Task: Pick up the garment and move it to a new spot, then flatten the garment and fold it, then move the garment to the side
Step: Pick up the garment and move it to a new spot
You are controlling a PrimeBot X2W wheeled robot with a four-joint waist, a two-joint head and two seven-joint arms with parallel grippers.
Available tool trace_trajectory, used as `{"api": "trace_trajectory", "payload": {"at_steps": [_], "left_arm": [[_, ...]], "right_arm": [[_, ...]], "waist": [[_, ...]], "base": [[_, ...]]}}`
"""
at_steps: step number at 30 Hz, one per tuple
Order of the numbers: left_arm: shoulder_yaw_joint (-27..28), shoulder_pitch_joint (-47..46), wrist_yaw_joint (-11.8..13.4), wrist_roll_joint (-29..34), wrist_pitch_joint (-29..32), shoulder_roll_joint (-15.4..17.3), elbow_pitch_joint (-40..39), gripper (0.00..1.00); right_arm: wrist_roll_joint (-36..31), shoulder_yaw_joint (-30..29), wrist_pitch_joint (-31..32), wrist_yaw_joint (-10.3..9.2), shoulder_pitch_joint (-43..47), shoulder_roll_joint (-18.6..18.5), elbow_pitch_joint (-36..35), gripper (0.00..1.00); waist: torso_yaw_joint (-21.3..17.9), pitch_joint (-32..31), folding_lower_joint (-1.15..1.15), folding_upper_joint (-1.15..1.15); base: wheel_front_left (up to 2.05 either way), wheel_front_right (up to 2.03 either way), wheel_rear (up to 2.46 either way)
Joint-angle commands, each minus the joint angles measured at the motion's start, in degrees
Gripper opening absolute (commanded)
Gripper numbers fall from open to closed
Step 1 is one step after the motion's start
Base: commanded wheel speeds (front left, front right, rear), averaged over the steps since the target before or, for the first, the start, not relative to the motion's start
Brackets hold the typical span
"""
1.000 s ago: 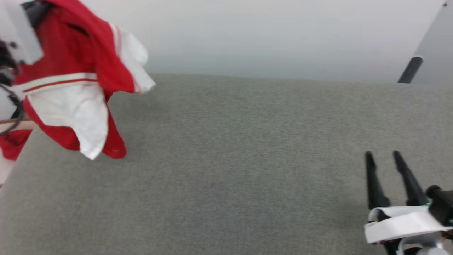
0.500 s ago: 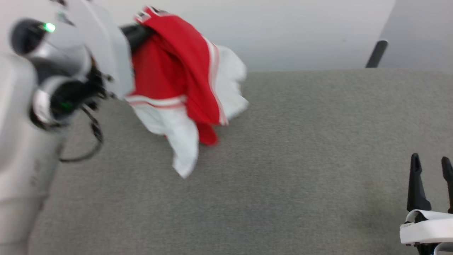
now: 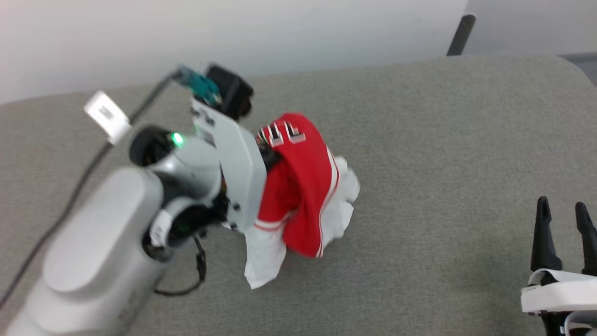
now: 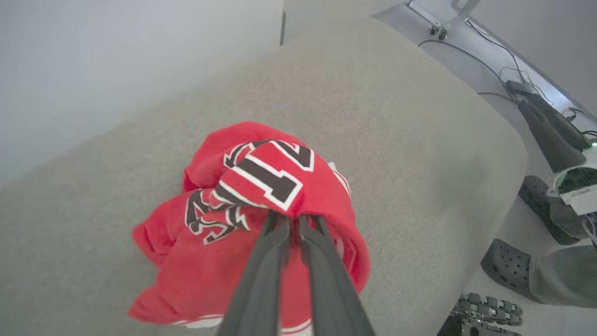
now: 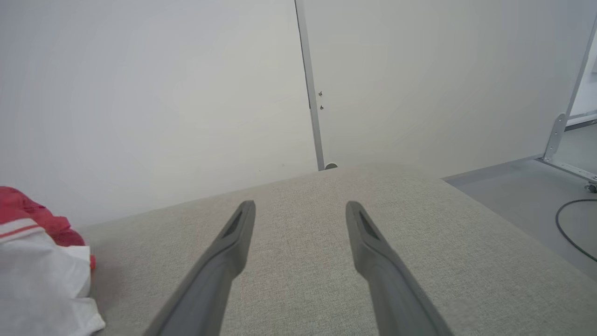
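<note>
red jersey cloth, the garment [image 3: 303, 196], hangs bunched from the left end effector [image 4: 293, 220], whose two dark fingers are pinched together on a fold of it. in the left wrist view the black, white-outlined block characters wrap over the top of the bundle right at the fingertips. in the head view a white sleeve with red-striped trim droops below the red body, towards the grey fabric worktop [image 3: 443, 140]. the bundle sits left of the worktop's middle, and i cannot tell whether the lowest white fold touches the surface. the pale left arm [image 3: 93, 247] reaches in from the lower left, a green light glowing on its wrist and a dark cable trailing off it. the right end effector [image 3: 559, 207] is at the lower right, well apart from the garment, its fingers spread wide over the worktop and gripping nothing. past the worktop's edge, the left wrist view shows a person's dark clog [image 4: 508, 268] and cables [image 4: 471, 56] on the floor.
</note>
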Motion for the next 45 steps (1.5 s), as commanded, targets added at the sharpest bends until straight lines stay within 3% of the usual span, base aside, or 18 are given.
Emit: {"api": "trace_trajectory", "payload": {"at_steps": [1, 12, 13, 15, 16, 23, 29, 37, 45], "left_arm": [[-0.8, 1.7, -0.2, 0.0, -0.2, -0.4, 0.5, 0.00], [-5.3, 5.3, -3.3, -0.2, -0.5, -2.1, 6.6, 0.00], [-5.4, 5.0, -3.5, -0.2, -0.6, -2.1, 7.0, 0.13], [-5.8, 4.4, -4.3, 0.3, -0.8, -1.9, 7.7, 0.54], [-5.8, 4.1, -4.5, 0.1, -0.8, -2.0, 8.0, 1.00], [-4.9, 3.8, -5.3, -1.2, -1.3, -1.7, 7.6, 1.00], [-3.2, 6.5, -5.4, -1.0, -5.2, -0.4, 6.7, 1.00], [-0.2, 11.6, -5.9, -0.6, -14.4, 0.5, 5.8, 1.00], [3.6, 18.9, -6.3, 1.6, -28.2, 1.9, 4.0, 1.00]], "right_arm": [[0.8, 0.5, -0.6, 0.02, -1.0, 0.2, 0.9, 1.00], [2.1, 2.6, -2.0, 0.02, -3.6, 0.2, 4.9, 1.00], [2.1, 2.7, -2.2, 0.02, -3.7, 0.2, 5.2, 1.00], [2.2, 2.8, -2.4, 0.02, -3.9, 0.2, 5.6, 1.00], [2.2, 2.8, -2.3, 0.02, -3.9, 0.2, 5.7, 1.00], [1.8, 3.3, -2.3, 0.02, -2.8, 0.2, 6.4, 1.00], [1.0, 4.1, -1.0, 0.02, -1.1, 0.2, 6.1, 1.00], [0.5, 5.0, 1.0, 0.02, 1.5, 0.2, 5.1, 1.00], [0.9, 6.1, 2.6, 0.02, 3.6, 0.1, 4.1, 1.00]], "waist": [[-1.4, 1.6, 0.00, 0.00], [-2.2, 2.7, 0.00, 0.00], [-2.1, 2.7, 0.00, 0.00], [-1.9, 2.5, 0.00, 0.00], [-1.7, 2.4, 0.00, 0.00], [0.3, 0.0, 0.00, 0.00], [2.5, -3.6, 0.00, 0.00], [5.7, -7.8, 0.00, 0.00], [9.0, -10.7, 0.00, 0.00]], "base": [[0.00, 0.00, 0.00], [0.00, 0.00, 0.00], [0.00, 0.00, 0.00], [0.00, 0.00, 0.00], [0.00, 0.00, 0.00], [0.00, 0.00, 0.00], [0.00, 0.00, 0.00], [0.00, 0.00, 0.00], [0.00, 0.00, 0.00]]}}
